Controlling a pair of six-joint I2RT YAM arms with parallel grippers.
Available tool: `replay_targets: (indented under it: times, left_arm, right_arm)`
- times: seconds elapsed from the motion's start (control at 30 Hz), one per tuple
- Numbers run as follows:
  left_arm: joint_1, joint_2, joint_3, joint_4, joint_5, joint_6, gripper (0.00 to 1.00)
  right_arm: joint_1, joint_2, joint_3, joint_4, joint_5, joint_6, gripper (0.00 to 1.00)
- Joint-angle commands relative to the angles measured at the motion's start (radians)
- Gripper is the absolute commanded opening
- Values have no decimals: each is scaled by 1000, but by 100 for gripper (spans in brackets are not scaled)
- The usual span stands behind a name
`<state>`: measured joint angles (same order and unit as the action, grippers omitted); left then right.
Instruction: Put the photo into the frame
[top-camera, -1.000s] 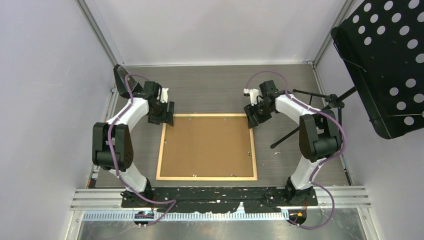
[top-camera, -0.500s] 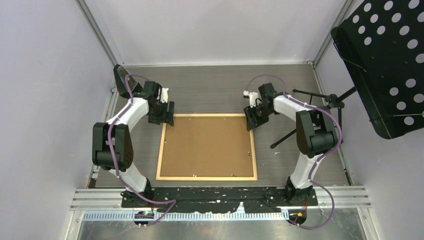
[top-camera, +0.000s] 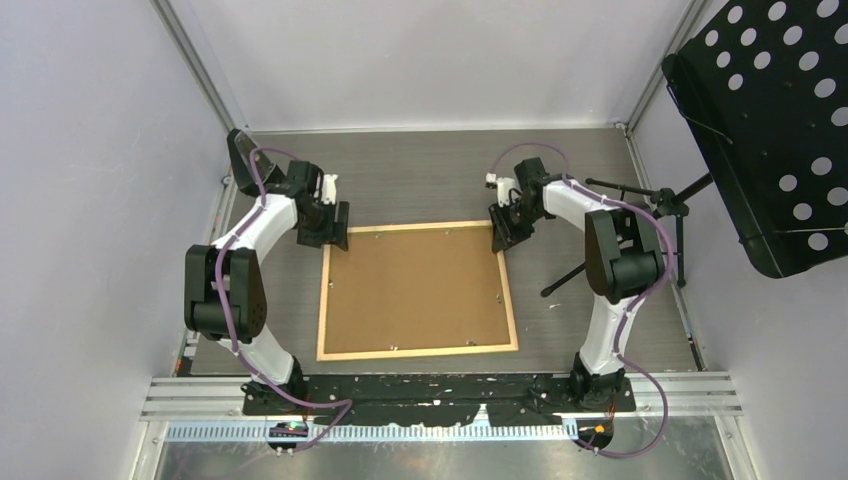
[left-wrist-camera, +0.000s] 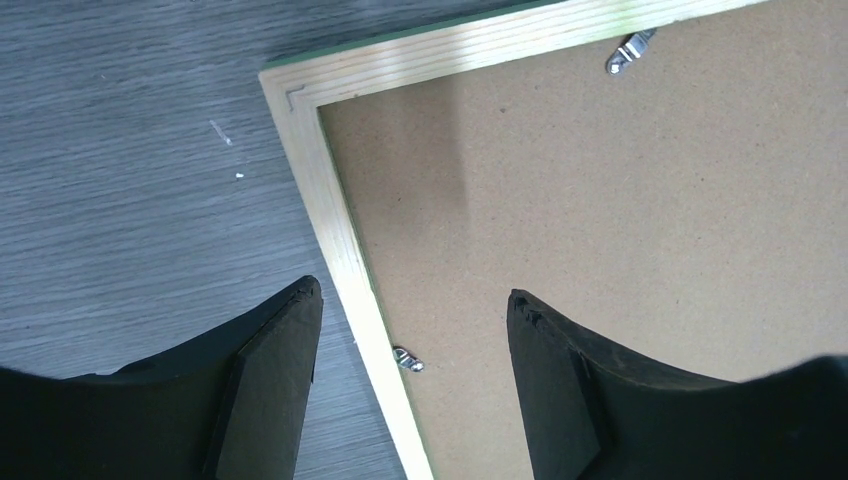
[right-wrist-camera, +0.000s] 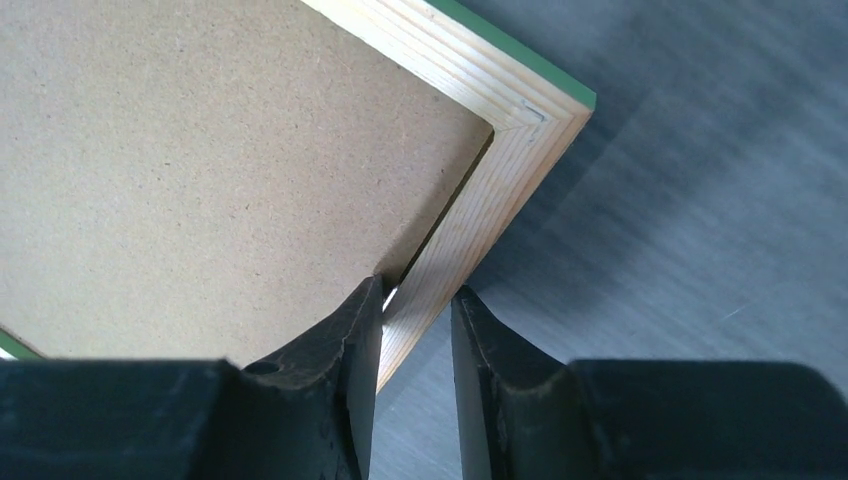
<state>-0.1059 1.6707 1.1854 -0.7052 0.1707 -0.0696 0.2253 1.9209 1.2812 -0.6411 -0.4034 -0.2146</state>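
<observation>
Pale wood upward, green face down: lies flat as the frame (top-camera: 420, 351), with the brown hardboard backing (top-camera: 415, 290) seated inside under small metal clips (left-wrist-camera: 628, 50). Probably kept back-up so as to reach clips and backing before loading. No sign of the photo in any view.

Pinched at the frame's far right corner by the right gripper (right-wrist-camera: 415, 292), fingers nearly together across the rail, likely to steady or raise that corner. Straddled near the frame's far left corner by the left gripper (left-wrist-camera: 412, 292), jaws wide, holding nothing, seemingly waiting to take its own rail.

Beneath the frame, grey wood-grain table (top-camera: 420, 180). Off the frame's right side, black perforated music stand (top-camera: 770, 130) on thin legs. Around the frame, pale walls (top-camera: 90, 150).
</observation>
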Motion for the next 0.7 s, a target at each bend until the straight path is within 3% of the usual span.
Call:
replay_targets:
  times: [0.0, 0.23, 0.3, 0.37, 0.43, 0.5, 0.67]
  left_arm:
    - [8, -21, 40, -2, 22, 13, 67]
    - [9, -28, 40, -9, 33, 14, 67]
    - [8, -30, 41, -8, 38, 14, 67]
    - [8, -30, 40, -8, 40, 14, 67]
    - [11, -32, 40, -8, 44, 14, 67]
    - [13, -30, 42, -9, 50, 14, 67]
    - [17, -30, 47, -12, 59, 14, 67]
  right_arm:
    - [2, 56, 140, -8, 22, -45, 11]
    - [2, 213, 416, -99, 30, -66, 14]
    - [1, 245, 481, -122, 40, -72, 20]
    - [2, 256, 518, -138, 46, -74, 42]
    - [2, 247, 522, -140, 45, -79, 57]
    - [2, 219, 501, -140, 45, -90, 65]
    - [1, 99, 343, -128, 52, -134, 70]
